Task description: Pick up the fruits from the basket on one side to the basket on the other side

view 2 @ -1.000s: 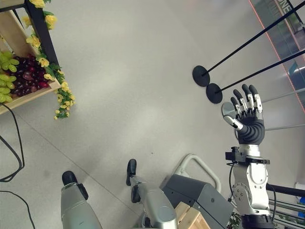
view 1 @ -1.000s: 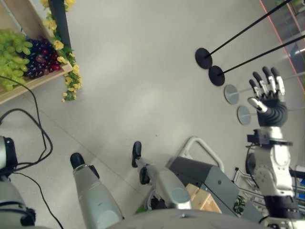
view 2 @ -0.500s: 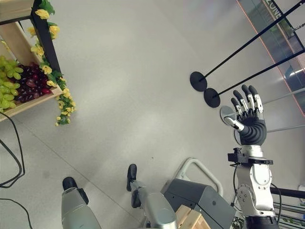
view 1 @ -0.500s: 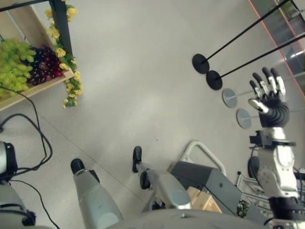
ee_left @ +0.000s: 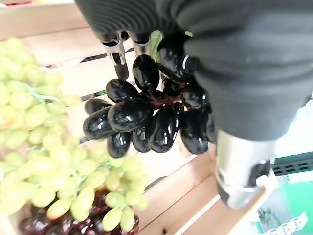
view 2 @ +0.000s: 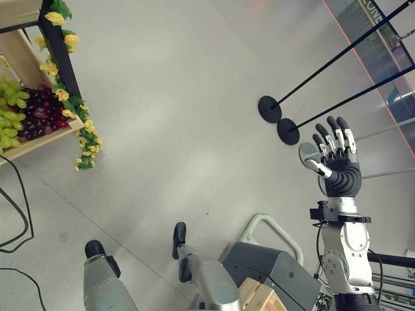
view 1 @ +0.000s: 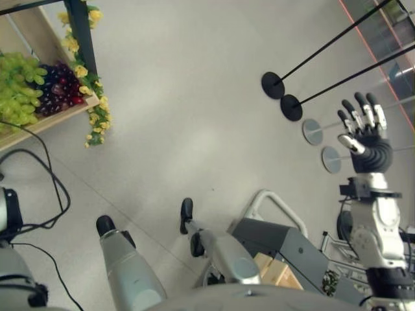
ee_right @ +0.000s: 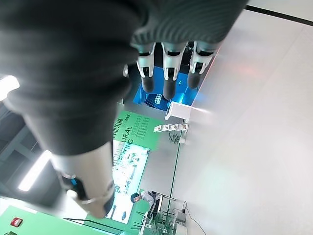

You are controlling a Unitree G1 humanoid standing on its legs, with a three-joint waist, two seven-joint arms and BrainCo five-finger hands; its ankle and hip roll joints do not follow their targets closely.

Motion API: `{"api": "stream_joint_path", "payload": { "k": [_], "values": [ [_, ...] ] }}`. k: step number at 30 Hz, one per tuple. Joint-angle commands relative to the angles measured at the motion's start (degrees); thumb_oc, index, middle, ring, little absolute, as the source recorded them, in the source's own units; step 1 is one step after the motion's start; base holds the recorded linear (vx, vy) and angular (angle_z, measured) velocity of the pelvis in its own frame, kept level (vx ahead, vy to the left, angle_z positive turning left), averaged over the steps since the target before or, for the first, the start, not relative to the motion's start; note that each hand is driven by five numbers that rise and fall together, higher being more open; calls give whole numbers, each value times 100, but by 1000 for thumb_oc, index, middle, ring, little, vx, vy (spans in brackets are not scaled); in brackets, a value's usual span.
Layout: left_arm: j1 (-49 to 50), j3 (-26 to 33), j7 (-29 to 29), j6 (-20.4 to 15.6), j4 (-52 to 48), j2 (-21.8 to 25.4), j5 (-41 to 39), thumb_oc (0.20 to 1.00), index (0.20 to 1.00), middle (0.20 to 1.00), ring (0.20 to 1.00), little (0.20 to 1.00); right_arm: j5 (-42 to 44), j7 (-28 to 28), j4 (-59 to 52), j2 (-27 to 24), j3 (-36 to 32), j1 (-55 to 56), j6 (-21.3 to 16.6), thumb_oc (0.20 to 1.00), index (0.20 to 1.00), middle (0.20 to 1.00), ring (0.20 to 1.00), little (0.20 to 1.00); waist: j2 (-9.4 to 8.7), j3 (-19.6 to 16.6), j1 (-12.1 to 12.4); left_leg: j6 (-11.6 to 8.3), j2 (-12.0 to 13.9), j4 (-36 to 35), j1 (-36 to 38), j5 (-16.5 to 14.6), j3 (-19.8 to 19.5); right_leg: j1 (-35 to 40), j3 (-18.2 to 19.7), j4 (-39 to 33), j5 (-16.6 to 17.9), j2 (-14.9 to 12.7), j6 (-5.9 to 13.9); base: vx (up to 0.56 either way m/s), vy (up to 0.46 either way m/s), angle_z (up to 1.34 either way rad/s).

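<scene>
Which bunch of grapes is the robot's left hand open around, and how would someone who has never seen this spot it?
Find the wooden crate heaped with grapes. There you see the black bunch, with the left robot hand open around it. It is the one bunch with glossy, long black grapes, unlike the green grapes and the dark red grapes lying below.
</scene>
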Motion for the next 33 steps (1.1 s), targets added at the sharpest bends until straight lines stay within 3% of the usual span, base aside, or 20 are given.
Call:
{"api": "stream_joint_path", "payload": {
  "k": [1, 11, 22, 27, 28, 30, 32, 33],
  "values": [
    [-606, -119, -110, -122, 91, 687, -204, 1000, 1000, 1000, 1000, 1000, 298, -23, -80, -233, -565, -459, -130, 1000, 1000, 1000, 1000, 1000, -2, -235, -170, 249, -238, 284, 573, -939, 281, 210, 58, -24, -92, -397, 812, 20, 21, -7],
    [-859, -384, -377, 77, 23, 593, -377, 1000, 1000, 1000, 1000, 1000, 260, -54, -55, -102, -577, -506, -41, 1000, 1000, 1000, 1000, 1000, 9, -142, -132, 301, -278, 440, 431, -1024, 216, 195, 127, -95, -50, -409, 824, 4, 6, -1],
    [-658, -433, -272, 158, 153, 666, 459, 1000, 1000, 1000, 1000, 1000, 223, 53, -78, -43, -640, -444, 0, 1000, 1000, 1000, 1000, 1000, -3, -173, -156, 316, -240, 558, 363, -1080, 235, 153, 167, -73, -75, -392, 822, 1, 0, 0],
    [-786, -303, 326, -106, -217, 620, 463, 1000, 1000, 1000, 1000, 1000, 98, 84, -105, 60, -644, -279, -32, 1000, 1000, 1000, 1000, 1000, -33, -202, -149, 314, -228, 566, 356, -1099, 238, 132, 174, -57, -92, -391, 817, 19, -18, -4],
    [-796, -440, 962, -400, -900, 580, 983, 1000, 1000, 1000, 1000, 1000, 14, 80, -177, 61, -620, -201, -150, 1000, 1000, 1000, 1000, 1000, -74, -215, -156, 298, -233, 565, 329, -1089, 215, 118, 156, -54, -107, -390, 816, 0, 0, 0],
    [-531, -26, 1339, -655, -1142, 467, 620, 1000, 1000, 1000, 1000, 1000, -20, 8, -205, 130, -673, -187, -220, 1000, 1000, 1000, 1000, 1000, -135, -189, -118, 291, -246, 558, 295, -1073, 188, 95, 140, -52, -124, -392, 811, 3, -23, 5],
    [115, 177, 1408, -572, -1449, 376, 1007, 1000, 1000, 1000, 1000, 1000, -65, -19, -185, 140, -568, -106, -278, 1000, 1000, 1000, 1000, 1000, -131, -172, -125, 289, -252, 551, 277, -1048, 178, 89, 130, -42, -124, -387, 798, 0, 0, 0],
    [363, 202, 967, -421, -1007, 331, 954, 1000, 1000, 1000, 1000, 1000, -49, -31, -190, 51, -566, -143, -228, 1000, 1000, 1000, 1000, 1000, -81, -175, -166, 295, -259, 540, 276, -1034, 182, 92, 120, -45, -120, -392, 796, 0, 0, 0]
  ]
}}
